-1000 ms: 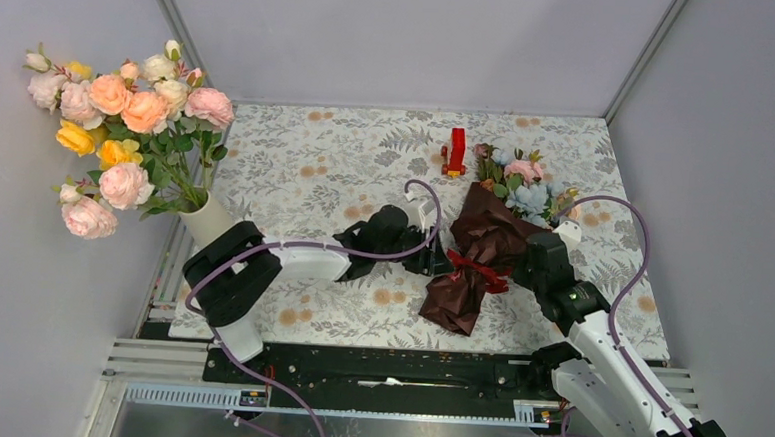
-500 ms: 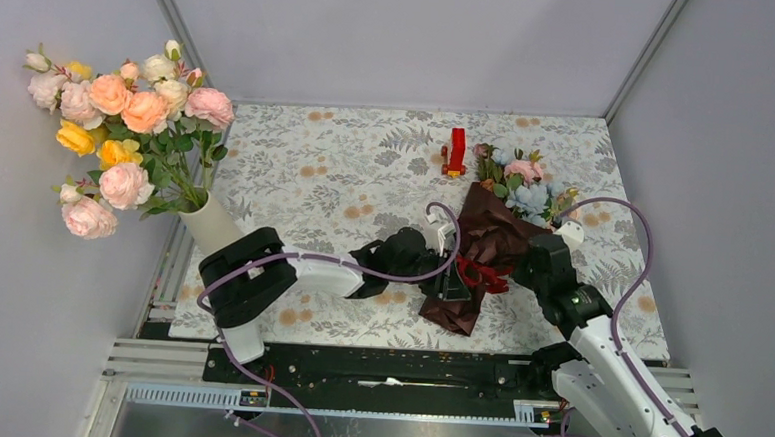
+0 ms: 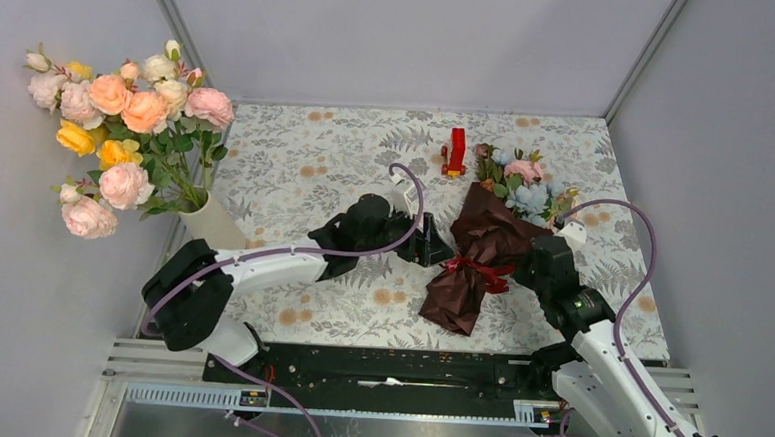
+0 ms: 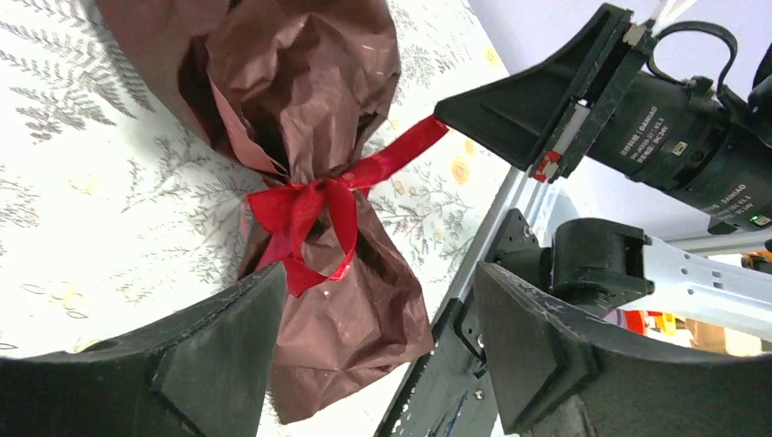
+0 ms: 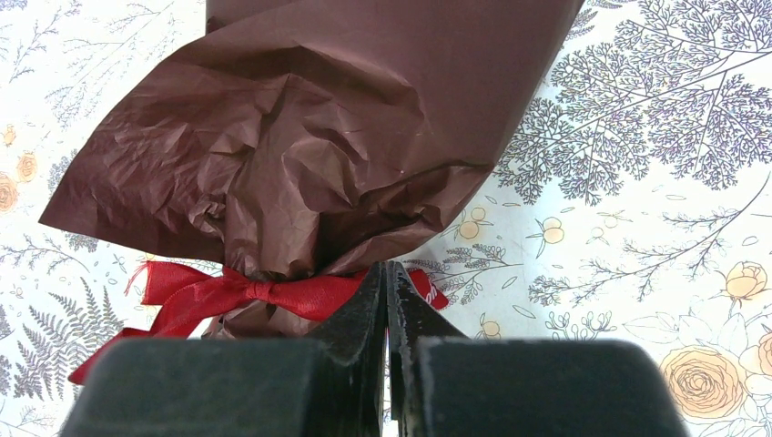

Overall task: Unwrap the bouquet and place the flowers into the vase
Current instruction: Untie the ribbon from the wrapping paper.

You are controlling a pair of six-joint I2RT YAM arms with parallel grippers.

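The bouquet [image 3: 482, 252] lies on the patterned table, its dark red paper [image 4: 309, 82] pinched by a red ribbon bow [image 4: 305, 205]. The flowers [image 3: 521, 180] stick out of its far end. My left gripper [image 3: 438, 249] hangs just left of the bow, open and empty, its fingers [image 4: 228, 346] either side of the paper's tail. My right gripper [image 5: 387, 278] is shut on a ribbon end [image 5: 305, 293] at the bouquet's right side. The white vase [image 3: 208, 221] stands at the table's left edge.
A large bunch of peach, pink and yellow roses [image 3: 129, 115] fills the vase and leans over the left wall. A small red upright object [image 3: 456, 150] stands behind the bouquet. The black rail [image 3: 386, 369] runs along the near table edge.
My left gripper reached onto the ribbon bow half a second ago, then drew back left and opened wider. The right gripper has stayed shut on the ribbon.
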